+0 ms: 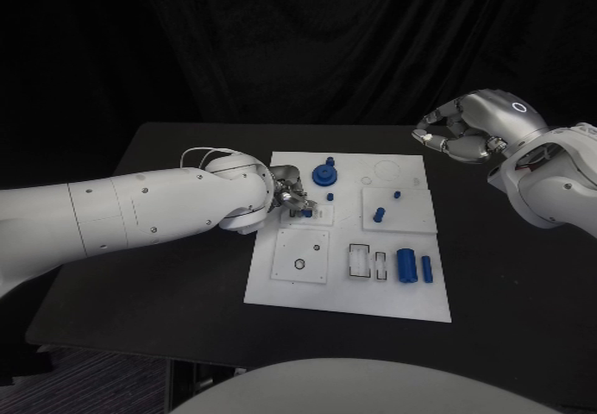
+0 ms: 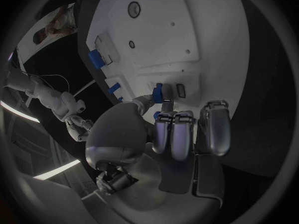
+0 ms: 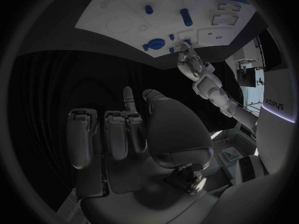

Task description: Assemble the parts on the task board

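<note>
Left hand [image 1: 286, 200] is low over the task board [image 1: 355, 297], at the raised white block [image 1: 307, 213] on the board's left side, just below the blue round stepped part [image 1: 323, 177]. In the left wrist view the hand [image 2: 177, 134] pinches a small blue peg [image 2: 158, 92] between thumb and a fingertip, the remaining fingers curled alongside; the peg's long axis looks near upright to the board, its tip at or just above the block's face beside a small rectangular slot [image 2: 181, 89]. Cannot tell whether it is already seated. Right hand [image 1: 467, 129] is held in the air off the board's far right corner, well apart from every part, fingers curled in on nothing. Loose blue cylinder [image 1: 405, 264] and thinner blue pin [image 1: 427, 269] lie lengthwise near the board's right near corner, beside a rectangular recess [image 1: 358, 260]. Judgement: insertion step belongs to the left hand; the peg needs to go straight down into the block.
</note>
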Available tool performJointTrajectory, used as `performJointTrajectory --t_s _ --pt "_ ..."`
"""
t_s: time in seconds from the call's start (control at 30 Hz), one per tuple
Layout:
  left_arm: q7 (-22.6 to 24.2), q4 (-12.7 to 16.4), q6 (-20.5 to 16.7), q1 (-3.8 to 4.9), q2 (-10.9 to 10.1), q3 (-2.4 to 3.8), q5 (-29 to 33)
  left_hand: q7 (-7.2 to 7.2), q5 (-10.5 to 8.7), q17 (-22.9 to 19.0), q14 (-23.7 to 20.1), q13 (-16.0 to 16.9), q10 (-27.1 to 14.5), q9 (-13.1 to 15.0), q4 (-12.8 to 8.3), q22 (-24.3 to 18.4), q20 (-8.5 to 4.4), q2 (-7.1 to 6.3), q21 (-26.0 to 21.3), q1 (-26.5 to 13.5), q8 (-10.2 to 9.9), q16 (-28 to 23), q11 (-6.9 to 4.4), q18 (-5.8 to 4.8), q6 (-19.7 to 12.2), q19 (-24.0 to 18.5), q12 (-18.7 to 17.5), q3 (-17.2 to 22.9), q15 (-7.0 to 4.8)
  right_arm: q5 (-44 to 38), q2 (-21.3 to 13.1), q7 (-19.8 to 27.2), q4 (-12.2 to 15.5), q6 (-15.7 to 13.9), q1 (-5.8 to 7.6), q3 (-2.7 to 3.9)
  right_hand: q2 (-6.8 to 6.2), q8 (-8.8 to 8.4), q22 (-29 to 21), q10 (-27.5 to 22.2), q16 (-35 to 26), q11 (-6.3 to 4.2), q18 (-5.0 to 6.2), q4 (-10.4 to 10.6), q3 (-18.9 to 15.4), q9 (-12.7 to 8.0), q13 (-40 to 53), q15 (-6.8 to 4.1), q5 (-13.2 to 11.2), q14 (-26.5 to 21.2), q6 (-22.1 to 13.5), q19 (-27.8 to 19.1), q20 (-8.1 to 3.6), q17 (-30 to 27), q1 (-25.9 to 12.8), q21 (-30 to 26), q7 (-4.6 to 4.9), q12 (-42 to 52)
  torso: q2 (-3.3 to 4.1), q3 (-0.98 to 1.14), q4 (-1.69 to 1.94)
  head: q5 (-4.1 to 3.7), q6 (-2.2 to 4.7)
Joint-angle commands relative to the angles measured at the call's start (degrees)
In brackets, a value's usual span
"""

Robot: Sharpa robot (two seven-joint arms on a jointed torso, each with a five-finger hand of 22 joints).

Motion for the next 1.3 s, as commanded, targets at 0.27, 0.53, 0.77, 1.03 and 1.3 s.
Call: performJointTrajectory --t_s 0.27,0.53,0.77,1.03,1.3 --pt "0.45 -0.26 2.42 -0.33 -0.01 -0.19 -3.08 -0.04 -0.56 15.09 6.05 15.07 6.05 0.09 -3.02 3.21 -0.03 -0.40 -0.36 0.49 -0.55 0.15 0.31 -0.29 -0.22 -0.38 0.15 2.60 0.43 -0.15 -0.03 -0.98 0.02 0.26 -0.14 0.04 -0.19 -0.21 13.76 5.87 -0.33 0.30 0.09 0.02 0.27 -0.05 15.08 0.36 0.20 4.92 0.33 4.21 0.49 10.07 0.48 -0.22 0.11 0.15 -0.02 0.00 -0.03 0.16 -0.01" --pt "0.55 -0.37 3.29 -0.42 0.11 -0.19 -3.62 0.08 -1.54 15.09 6.05 15.07 6.05 0.12 -3.20 3.14 0.02 -0.50 -0.52 0.37 -0.88 0.15 0.40 -0.26 -0.55 -0.48 0.15 2.59 0.52 -0.15 0.01 -0.96 0.00 0.37 -0.24 0.04 -0.19 -0.21 13.76 5.87 -0.33 0.30 0.09 0.02 0.27 -0.05 15.08 0.36 0.20 4.92 0.33 4.21 0.49 10.07 0.48 -0.22 0.11 0.15 -0.03 -0.02 -0.03 0.22 -0.01" --pt "0.50 -0.36 3.74 -0.50 0.02 -0.19 -3.69 0.43 -6.73 15.09 6.05 15.07 6.05 0.22 -2.20 3.22 0.29 -0.31 -0.76 -1.46 -1.68 0.15 0.73 -0.25 -0.86 -0.53 0.15 1.43 0.82 -0.15 -0.01 -0.96 -0.01 0.43 -0.30 0.04 -0.28 -0.22 13.76 5.87 -0.31 0.30 0.09 0.02 0.32 -0.07 15.08 0.35 0.13 4.94 0.35 4.21 0.49 10.13 0.50 -0.23 0.11 0.15 -0.02 -0.02 -0.03 0.27 -0.01" --pt "0.78 -0.37 3.78 -0.56 -0.07 -0.19 -3.71 0.82 -10.29 15.09 6.05 15.07 6.05 0.14 1.42 3.37 0.59 -0.33 -1.00 -5.35 -2.60 0.15 1.08 -0.22 -0.68 -0.56 0.15 -2.50 1.13 -0.15 0.01 -1.01 -0.04 0.54 -0.35 0.04 -0.29 -0.23 13.76 5.87 -0.31 0.30 0.09 0.03 0.32 -0.07 15.08 0.35 0.10 4.93 0.36 4.21 0.49 10.13 0.50 -0.23 0.11 0.15 -0.02 0.01 -0.02 0.35 -0.01" --pt "0.65 -0.41 3.96 -0.60 -0.21 -0.19 -3.71 1.03 -12.88 15.09 6.05 15.07 6.05 0.07 6.29 3.50 0.88 0.00 -1.40 -9.08 -3.66 0.15 1.33 -0.15 -0.35 -0.68 0.15 -8.16 1.38 -0.15 -0.02 -1.15 -0.05 0.75 -0.39 0.04 -0.32 -0.23 13.77 5.87 -0.30 0.30 0.09 0.03 0.33 -0.07 15.08 0.35 0.03 4.94 0.37 4.22 0.49 10.17 0.49 -0.21 0.11 0.15 -0.02 0.01 -0.01 0.30 -0.01"
